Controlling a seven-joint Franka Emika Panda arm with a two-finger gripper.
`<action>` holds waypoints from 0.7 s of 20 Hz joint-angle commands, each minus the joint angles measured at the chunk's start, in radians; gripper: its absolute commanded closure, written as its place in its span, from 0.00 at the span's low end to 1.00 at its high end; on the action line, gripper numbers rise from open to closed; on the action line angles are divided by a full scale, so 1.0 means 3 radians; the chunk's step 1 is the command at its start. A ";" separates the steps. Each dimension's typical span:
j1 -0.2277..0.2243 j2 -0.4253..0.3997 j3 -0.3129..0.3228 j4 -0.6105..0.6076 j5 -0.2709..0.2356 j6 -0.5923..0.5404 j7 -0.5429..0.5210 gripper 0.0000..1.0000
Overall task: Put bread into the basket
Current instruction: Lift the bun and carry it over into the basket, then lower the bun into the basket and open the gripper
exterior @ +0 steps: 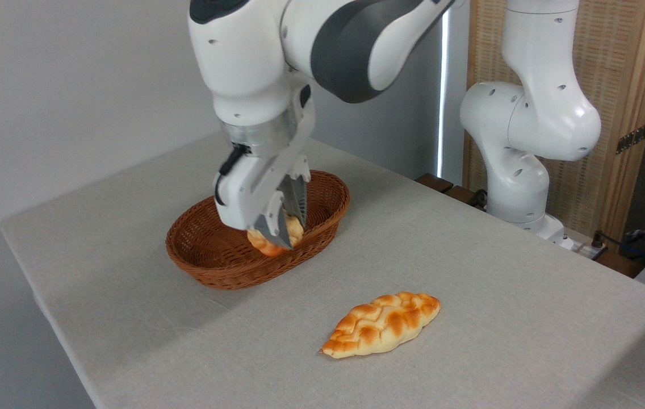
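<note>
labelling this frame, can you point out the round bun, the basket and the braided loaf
round bun (261,243): fixed camera, its orange-brown lower left edge beside the pincer finger.
basket (209,271): fixed camera, the near left outer wall.
braided loaf (382,324): fixed camera, the middle of its plaited top.

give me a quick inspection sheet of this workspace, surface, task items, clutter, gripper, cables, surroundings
surface: table under a pale grey cloth, a few light creases.
job's things: bun at the wicker basket, between the gripper's fingers; whether it rests on the basket floor cannot be told.
clutter: one braided loaf lying on the cloth, in front of and to the right of the basket, apart from it.
grippers: gripper lowered over the basket, fingers closed on the bun.
cables: dark cables beyond the table's far right edge, near the arm's base; none seen on the cloth.
surroundings: plain wall at left, woven wood-framed panel behind the arm.
</note>
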 commanded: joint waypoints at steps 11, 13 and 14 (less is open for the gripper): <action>-0.0018 -0.0052 -0.0650 0.0033 -0.0060 -0.0005 -0.1481 0.00; -0.0018 -0.0067 -0.0640 0.0039 -0.0055 -0.0030 -0.1523 0.00; -0.0018 -0.0098 -0.0640 0.0039 -0.0030 -0.0086 -0.1533 0.00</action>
